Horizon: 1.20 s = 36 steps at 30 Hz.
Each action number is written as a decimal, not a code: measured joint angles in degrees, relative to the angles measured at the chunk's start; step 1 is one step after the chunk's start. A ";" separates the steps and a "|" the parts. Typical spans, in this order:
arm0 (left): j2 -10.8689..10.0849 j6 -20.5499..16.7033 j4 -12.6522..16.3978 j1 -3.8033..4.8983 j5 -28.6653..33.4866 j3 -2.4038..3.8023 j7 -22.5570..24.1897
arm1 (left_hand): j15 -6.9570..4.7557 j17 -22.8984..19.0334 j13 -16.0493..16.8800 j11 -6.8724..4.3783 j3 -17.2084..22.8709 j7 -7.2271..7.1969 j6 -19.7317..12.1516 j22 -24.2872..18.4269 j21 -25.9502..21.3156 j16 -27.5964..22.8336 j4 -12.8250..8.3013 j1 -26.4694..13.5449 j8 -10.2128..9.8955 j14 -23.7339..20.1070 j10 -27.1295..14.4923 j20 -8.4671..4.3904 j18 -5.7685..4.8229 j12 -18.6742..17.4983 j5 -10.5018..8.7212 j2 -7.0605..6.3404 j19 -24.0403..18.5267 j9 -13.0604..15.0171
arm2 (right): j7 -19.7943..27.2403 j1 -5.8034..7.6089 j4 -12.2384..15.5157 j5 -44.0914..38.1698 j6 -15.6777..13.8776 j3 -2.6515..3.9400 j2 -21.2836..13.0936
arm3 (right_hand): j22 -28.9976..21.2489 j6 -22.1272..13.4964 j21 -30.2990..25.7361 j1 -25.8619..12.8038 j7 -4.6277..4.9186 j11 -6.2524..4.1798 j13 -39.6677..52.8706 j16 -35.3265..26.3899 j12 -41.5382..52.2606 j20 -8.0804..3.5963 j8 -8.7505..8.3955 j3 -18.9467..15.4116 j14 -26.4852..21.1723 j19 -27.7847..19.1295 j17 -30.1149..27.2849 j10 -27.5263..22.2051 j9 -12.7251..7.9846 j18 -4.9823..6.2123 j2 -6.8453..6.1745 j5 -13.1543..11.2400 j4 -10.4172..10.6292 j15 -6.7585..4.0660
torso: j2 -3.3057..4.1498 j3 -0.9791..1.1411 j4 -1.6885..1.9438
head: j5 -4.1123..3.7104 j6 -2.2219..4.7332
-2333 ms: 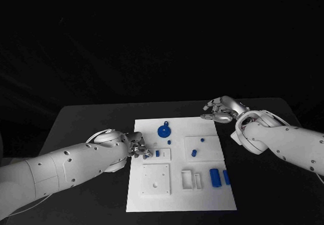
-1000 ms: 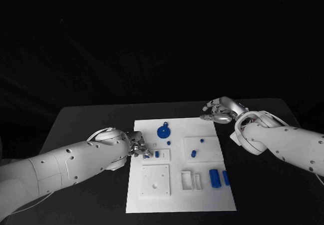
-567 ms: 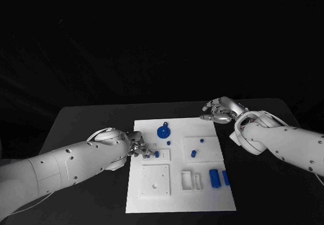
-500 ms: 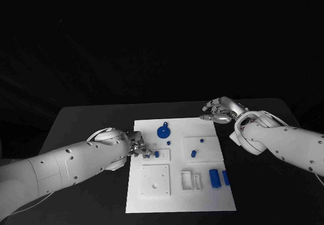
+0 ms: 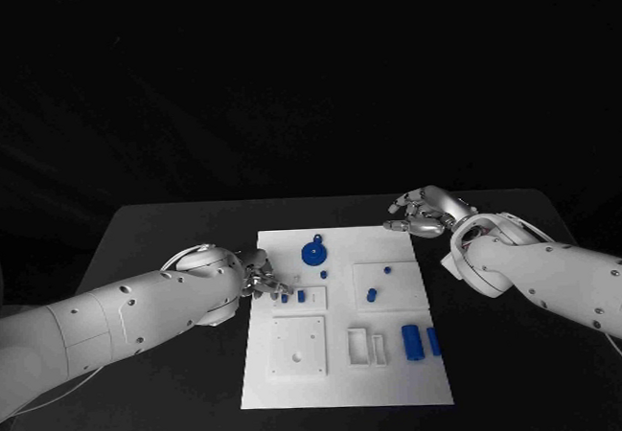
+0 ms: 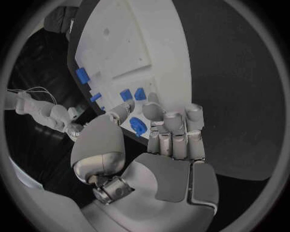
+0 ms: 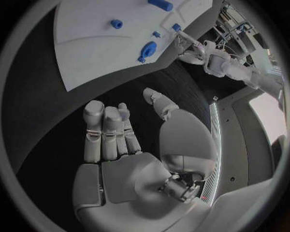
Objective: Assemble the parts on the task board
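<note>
The task board (image 5: 348, 367) lies flat in the middle of the black table (image 5: 160, 232), a white plate with small blue parts spread over it. A round blue part (image 5: 314, 251) sits near the far edge of the board, a small blue peg (image 5: 302, 295) stands by the left edge, another blue peg (image 5: 373, 292) lies in a square outline towards the right, and two blue bars (image 5: 420, 340) lie side by side near the right edge, next to a pair of narrow white slots (image 5: 368, 345). A raised white square with a hole (image 5: 298, 344) sits on the near left part of the board. The left hand (image 5: 261, 278) hangs at the left edge of the board, its fingertips (image 5: 279, 290) just beside the small blue peg; from the left wrist its fingers are loosely curled over the board with nothing clearly between them, though whether they touch the peg cannot be told. The right hand (image 5: 424, 211) is over the bare table just beyond the far right corner of the board, fingers loosely curled and apart, holding nothing, as the right wrist view also shows
</note>
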 measured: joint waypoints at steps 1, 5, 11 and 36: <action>-0.19 -0.58 -0.01 0.00 0.30 0.20 0.06 | -0.06 -0.11 -0.06 0.32 -0.05 0.20 -0.50 0.00 0.00 -0.31 0.05 -0.06 -0.40 -0.33 -0.32 0.03 0.00 -0.42 0.00 -0.06 -0.03 -0.02 | 0.00 0.00 0.00 0.00 0.00 0.00 -0.02 | 0.00 0.00 0.00 0.00 0.00 0.00 0.00 0.00 0.00 0.00 0.00 0.00 0.00 0.00 0.00 0.00 0.00 0.00 0.00 0.00 0.00 0.00 | 0.00 0.00 0.00 | -0.03 0.03; -1.10 -4.15 0.34 0.13 3.04 1.18 1.00 | 1.01 -1.06 -0.89 1.56 -1.24 1.39 -4.82 -0.16 -1.65 -2.49 -0.44 0.19 -0.87 -2.98 -3.07 0.50 0.00 -2.50 0.00 -0.31 -2.41 0.47 | 0.01 0.00 -0.03 0.00 0.00 0.00 -0.13 | 0.00 0.00 0.00 0.00 0.00 0.00 0.00 0.00 0.00 0.01 0.00 0.00 0.00 0.00 0.00 0.00 0.00 0.00 0.00 0.00 0.00 0.00 | -0.02 -0.01 0.01 | -0.17 0.20; -1.70 -10.05 1.24 1.20 8.76 1.56 5.78 | 4.87 -5.12 -5.20 4.55 -1.52 4.07 -10.06 -2.50 -8.08 -11.02 -2.94 3.52 -0.88 -11.34 -12.12 2.57 -1.84 -11.85 -0.22 -0.37 -9.99 0.99 | 0.03 0.00 -0.09 0.00 -0.01 0.00 -0.21 | 0.00 0.00 0.00 0.00 -0.01 0.00 0.00 0.00 0.00 0.01 0.00 -0.09 0.00 -0.01 0.00 0.00 0.00 0.00 0.00 0.00 0.09 0.00 | -0.05 -0.03 0.07 | -0.36 0.42; 8.58 -15.68 -3.53 -0.24 -10.33 0.17 24.08 | 10.69 -6.12 -18.98 11.29 2.05 6.95 -13.06 -2.08 -12.23 -16.80 -19.75 25.14 -1.55 -9.34 -18.07 3.08 -1.32 -43.63 2.87 4.30 -9.59 -4.08 | 0.29 -0.09 -0.49 0.07 -0.01 0.00 0.57 | 0.03 0.05 0.00 0.00 0.05 0.00 -0.05 0.00 0.00 0.11 0.00 -0.17 0.00 -0.10 0.00 0.00 0.01 0.00 0.00 0.22 0.17 0.00 | 0.13 -0.02 -0.16 | -0.92 1.15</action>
